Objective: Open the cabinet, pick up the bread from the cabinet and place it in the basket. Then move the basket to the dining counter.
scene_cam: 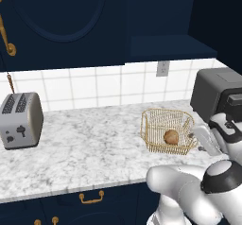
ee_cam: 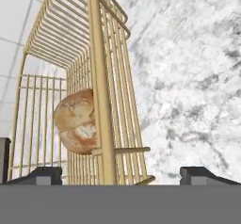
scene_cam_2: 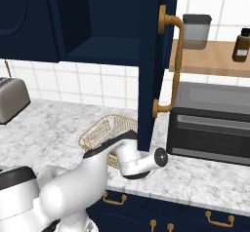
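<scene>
The golden wire basket stands on the marble worktop with the bread, a golden-brown roll, lying inside it. My gripper is at the basket's right rim. In the hand view my gripper is open, and the basket's rim and side wall run between the two fingertips. The bread lies behind the wires, left of that wall. The cabinet is open, its door swung out with a brass handle. The dining counter is out of view.
A dark microwave stands just right of the basket, close behind my hand. A silver toaster sits far left. The open cabinet door hangs over the counter's front beside my arm. A wooden shelf carries a jar and a bottle.
</scene>
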Available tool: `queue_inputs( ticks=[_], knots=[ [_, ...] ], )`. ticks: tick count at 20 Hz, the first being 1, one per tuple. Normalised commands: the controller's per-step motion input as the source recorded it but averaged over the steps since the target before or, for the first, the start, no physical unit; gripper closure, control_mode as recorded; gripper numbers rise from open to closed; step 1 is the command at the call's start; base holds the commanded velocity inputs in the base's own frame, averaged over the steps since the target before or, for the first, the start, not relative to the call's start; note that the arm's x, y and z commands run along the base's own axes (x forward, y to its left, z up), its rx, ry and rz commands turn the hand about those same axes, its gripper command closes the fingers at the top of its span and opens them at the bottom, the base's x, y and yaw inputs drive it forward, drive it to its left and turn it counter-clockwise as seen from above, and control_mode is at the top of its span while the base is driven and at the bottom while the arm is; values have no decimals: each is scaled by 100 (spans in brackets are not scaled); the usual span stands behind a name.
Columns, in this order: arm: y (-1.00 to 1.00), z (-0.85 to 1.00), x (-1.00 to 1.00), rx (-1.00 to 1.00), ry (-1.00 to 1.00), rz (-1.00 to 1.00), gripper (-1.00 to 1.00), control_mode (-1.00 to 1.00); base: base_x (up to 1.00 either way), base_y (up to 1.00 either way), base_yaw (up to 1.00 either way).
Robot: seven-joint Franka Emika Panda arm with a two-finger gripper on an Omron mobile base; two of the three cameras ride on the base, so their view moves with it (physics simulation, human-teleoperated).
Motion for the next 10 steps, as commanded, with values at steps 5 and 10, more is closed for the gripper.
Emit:
queue_inputs(
  ticks=[5, 10],
  knots=[
    [12, -29, 20, 0, 0, 0, 100, -100, 0, 0, 0],
    [64, -24, 0, -2, 0, 0, 100, -100, 0, 0, 0]
  ],
)
